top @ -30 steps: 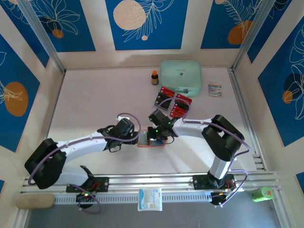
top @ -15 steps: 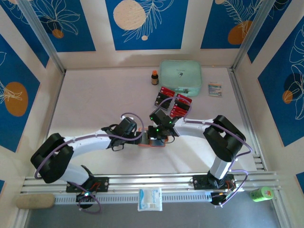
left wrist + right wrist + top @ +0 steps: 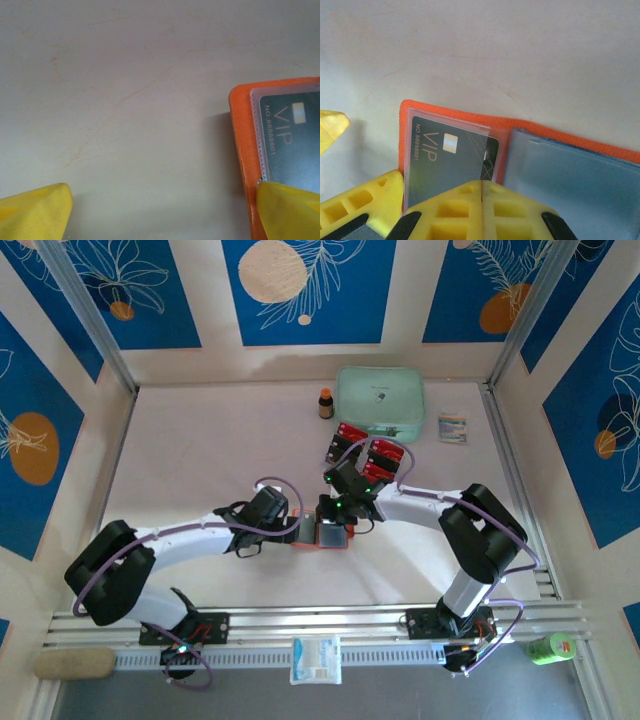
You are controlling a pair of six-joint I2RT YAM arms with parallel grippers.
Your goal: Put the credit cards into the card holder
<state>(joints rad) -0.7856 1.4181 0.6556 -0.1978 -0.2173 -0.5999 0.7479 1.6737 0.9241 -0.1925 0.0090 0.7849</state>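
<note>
My left gripper stands spread. One fingertip is over bare table, the other rests on the edge of the orange card holder. Behind the tips, both fingers are cut off by the frame.

My right gripper is pressed together over the near edge of a black VIP card lying in the holder's clear pocket. That edge is hidden, so I cannot tell whether I pinch it.

The holder lies open mid-table, its right half cropped. More credit cards lie behind it, partly covered by my right arm.
</note>
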